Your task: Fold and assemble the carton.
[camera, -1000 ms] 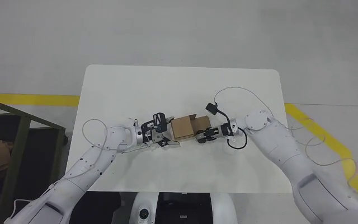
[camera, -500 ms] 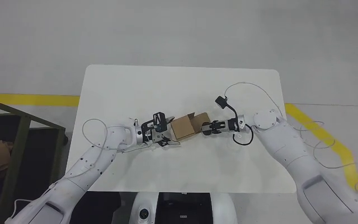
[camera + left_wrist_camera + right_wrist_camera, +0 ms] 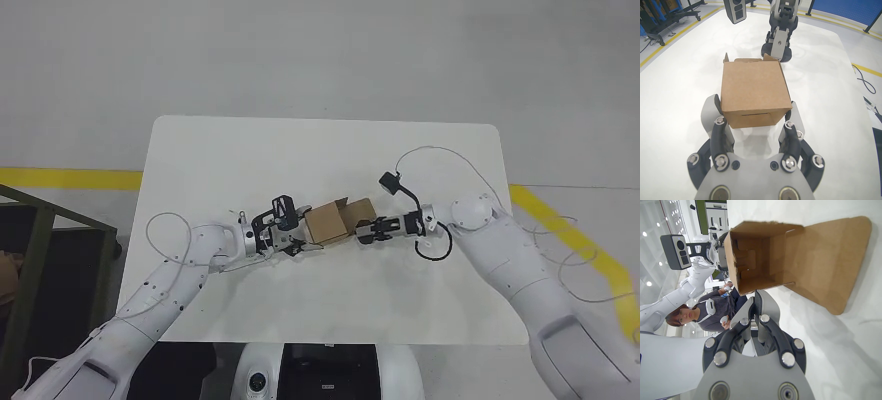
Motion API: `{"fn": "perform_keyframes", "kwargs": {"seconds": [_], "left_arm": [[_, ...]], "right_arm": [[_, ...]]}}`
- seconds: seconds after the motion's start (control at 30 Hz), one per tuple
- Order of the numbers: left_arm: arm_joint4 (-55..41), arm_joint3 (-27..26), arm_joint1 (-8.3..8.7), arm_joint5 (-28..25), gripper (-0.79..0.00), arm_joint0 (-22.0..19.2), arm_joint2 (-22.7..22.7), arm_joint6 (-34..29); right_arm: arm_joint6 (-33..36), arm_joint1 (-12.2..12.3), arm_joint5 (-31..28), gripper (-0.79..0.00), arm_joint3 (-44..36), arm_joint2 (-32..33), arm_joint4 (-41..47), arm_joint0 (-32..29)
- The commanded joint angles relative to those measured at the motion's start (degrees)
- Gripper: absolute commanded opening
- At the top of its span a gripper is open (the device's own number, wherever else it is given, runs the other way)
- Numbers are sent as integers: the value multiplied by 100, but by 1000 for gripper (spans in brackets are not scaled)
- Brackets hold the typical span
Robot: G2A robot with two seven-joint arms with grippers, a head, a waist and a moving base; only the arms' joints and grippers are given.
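- Top view sets the carton [image 3: 328, 220] on its side at the middle of the white table [image 3: 200, 160], with an arm at each end.
- Left wrist view, low centre: the left gripper [image 3: 754, 107] straddles the carton's closed end. Its fingers [image 3: 716, 103] are spread wide and pressed on both side walls, so it is holding the carton.
- Right wrist view, centre: the right gripper [image 3: 755, 294] has its fingers pressed together, tips against the lower rim of the open mouth. Nothing shows clamped between them.
- Inside, the far end's tabs look interlocked, so that end seems done. The lid flap [image 3: 829, 262] lies spread flat at the right of the frame.
- The step in hand is probably closing the open end.
- Next, the small side flaps [image 3: 726, 57] need pushing inward. Then the lid must be swung over and tucked in, while the left gripper braces the carton against sliding.
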Motion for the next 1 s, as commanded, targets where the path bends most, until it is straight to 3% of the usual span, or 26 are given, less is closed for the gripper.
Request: {"fn": "perform_keyframes", "kwargs": {"seconds": [0.0, 0.23, 0.53, 0.97], "left_arm": [[-25, 22, -2, -29, -225, -4, -21, 4], [-40, 20, -6, -91, -376, -1, -74, 10], [46, -14, -7, -238, -345, 39, -84, 77], [225, -40, -8, -417, -332, 42, -84, 217]], "right_arm": [[49, -6, 22, -785, -14, 0, 2, -16], [71, -5, 10, -785, 52, 70, -7, -42], [91, -70, -156, -785, 204, 95, 45, 45], [286, -457, -405, -785, 688, -311, 50, 461]]}}
